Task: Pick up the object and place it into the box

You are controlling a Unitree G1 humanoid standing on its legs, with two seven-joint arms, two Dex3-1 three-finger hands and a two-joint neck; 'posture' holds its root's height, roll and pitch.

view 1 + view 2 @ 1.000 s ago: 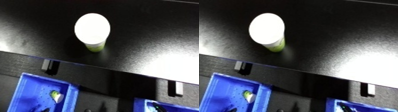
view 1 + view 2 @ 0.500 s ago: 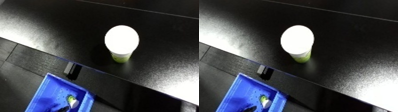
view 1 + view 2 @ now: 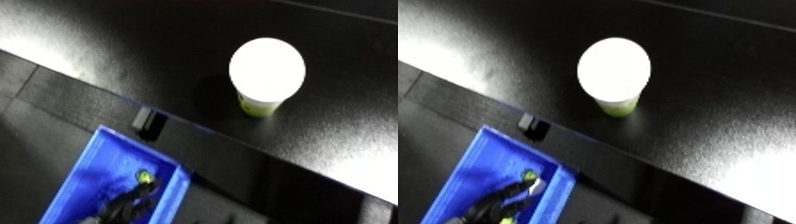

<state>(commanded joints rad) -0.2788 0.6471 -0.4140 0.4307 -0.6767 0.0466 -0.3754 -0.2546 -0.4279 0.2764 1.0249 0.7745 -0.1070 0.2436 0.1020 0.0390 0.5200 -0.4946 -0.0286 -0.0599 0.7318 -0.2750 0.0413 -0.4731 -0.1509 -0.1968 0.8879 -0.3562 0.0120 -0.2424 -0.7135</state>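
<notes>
1. We see the object standing upright on the black table: a container with a broad white top, glaring bright, and a narrower yellow-green body below it. It stands right of centre in the left eye view, a little way in from the table's near edge.

2. The blue bin lies below and to the left of the object, beyond the table's near edge and lower down. Some small yellow-green things lie in it; we cannot tell what they are.

3. One of our hands shows, dark and blurred, over the bin in both views, but we cannot say whether the fingers are released, clenched or holding anything.

4. The relation that matters: the object's long axis runs up and down, so we judge a grasp from the side, round the body under the wide top, would suit. With only one hand in view, we cannot tell which is nearer; the object's place toward the right hints at the right hand.

5. We judge the pick not yet begun; the carry would run near and leftward to the bin.
</notes>
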